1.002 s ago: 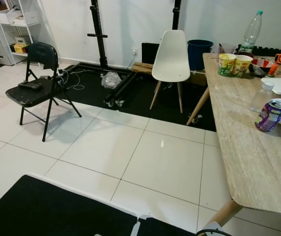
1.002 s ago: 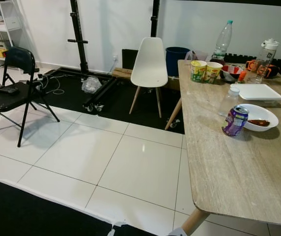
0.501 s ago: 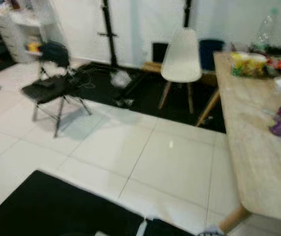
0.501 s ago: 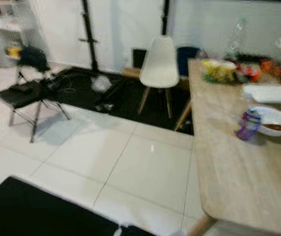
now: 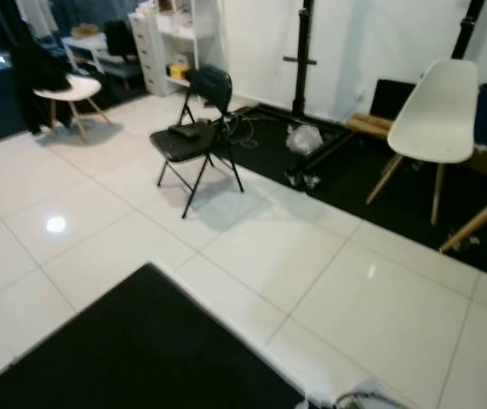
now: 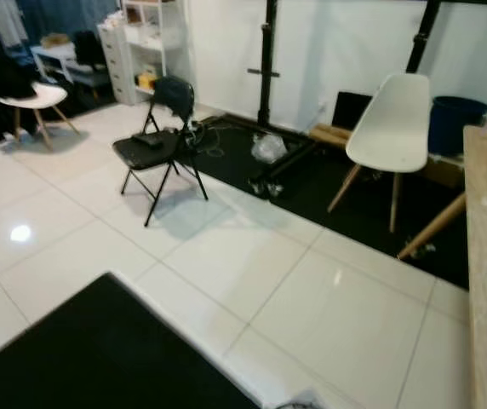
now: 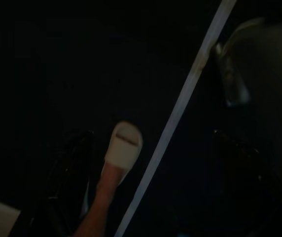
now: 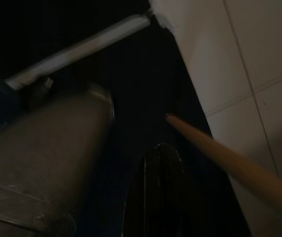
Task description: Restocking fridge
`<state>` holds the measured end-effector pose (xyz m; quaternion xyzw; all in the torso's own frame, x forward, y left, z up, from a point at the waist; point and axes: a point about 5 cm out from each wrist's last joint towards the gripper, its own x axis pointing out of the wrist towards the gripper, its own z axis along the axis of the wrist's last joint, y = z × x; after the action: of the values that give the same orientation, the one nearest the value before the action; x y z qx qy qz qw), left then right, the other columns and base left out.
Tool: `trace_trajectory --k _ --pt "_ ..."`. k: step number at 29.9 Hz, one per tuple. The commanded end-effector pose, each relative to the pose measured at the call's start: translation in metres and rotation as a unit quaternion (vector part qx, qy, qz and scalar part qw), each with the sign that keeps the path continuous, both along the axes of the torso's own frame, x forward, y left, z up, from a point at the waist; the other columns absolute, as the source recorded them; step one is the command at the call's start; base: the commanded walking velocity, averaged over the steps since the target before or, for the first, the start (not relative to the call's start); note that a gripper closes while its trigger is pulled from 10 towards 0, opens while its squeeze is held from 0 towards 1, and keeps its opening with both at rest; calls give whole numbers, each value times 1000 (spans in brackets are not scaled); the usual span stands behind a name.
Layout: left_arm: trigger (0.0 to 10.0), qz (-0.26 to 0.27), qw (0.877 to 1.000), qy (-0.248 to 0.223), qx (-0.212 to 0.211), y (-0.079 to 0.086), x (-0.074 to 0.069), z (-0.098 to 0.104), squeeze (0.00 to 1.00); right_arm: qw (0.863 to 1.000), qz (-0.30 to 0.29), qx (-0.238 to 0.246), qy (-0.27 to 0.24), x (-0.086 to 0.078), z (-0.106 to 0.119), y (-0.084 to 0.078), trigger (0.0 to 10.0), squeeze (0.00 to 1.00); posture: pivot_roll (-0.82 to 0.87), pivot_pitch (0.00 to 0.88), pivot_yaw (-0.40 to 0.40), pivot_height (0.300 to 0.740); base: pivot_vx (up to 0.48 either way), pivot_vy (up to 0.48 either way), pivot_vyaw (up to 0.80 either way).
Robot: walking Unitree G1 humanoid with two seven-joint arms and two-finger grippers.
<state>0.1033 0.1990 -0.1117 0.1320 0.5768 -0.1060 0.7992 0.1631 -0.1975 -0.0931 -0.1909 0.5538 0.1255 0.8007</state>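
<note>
White tiled floor (image 5: 107, 247), black folding chair (image 5: 194, 128), white chair (image 6: 391, 128), both end effectors' spread indiscernible in dark wrist views

Black folding chair (image 5: 194, 136) on white tile floor (image 5: 124, 230), small dark item on its seat. White shell chair (image 5: 435, 115) w/ wood legs on black mat (image 5: 380, 179), near blue bin (image 6: 456, 123). White shelving (image 6: 154, 43) by back wall.
</note>
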Motion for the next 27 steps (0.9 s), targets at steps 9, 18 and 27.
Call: trace_trajectory --k 9,18,27 --pt "10000 -1 1000 -1 -6 -3 0 0 0 1000 -18 -16 14 -8 -1 -12 10000 0 -76 0 12 740 277 0 -88" --pt "10000 2 1000 1 -9 -5 -2 -1 0 999 -12 -24 21 -8 -1 -13 10000 0 -76 0 8 740 276 0 -778" --pt "10000 2 1000 -1 -12 -7 0 -1 0 999 -12 -35 25 -9 -1 -14 10000 0 -81 0 9 740 276 0 -772"
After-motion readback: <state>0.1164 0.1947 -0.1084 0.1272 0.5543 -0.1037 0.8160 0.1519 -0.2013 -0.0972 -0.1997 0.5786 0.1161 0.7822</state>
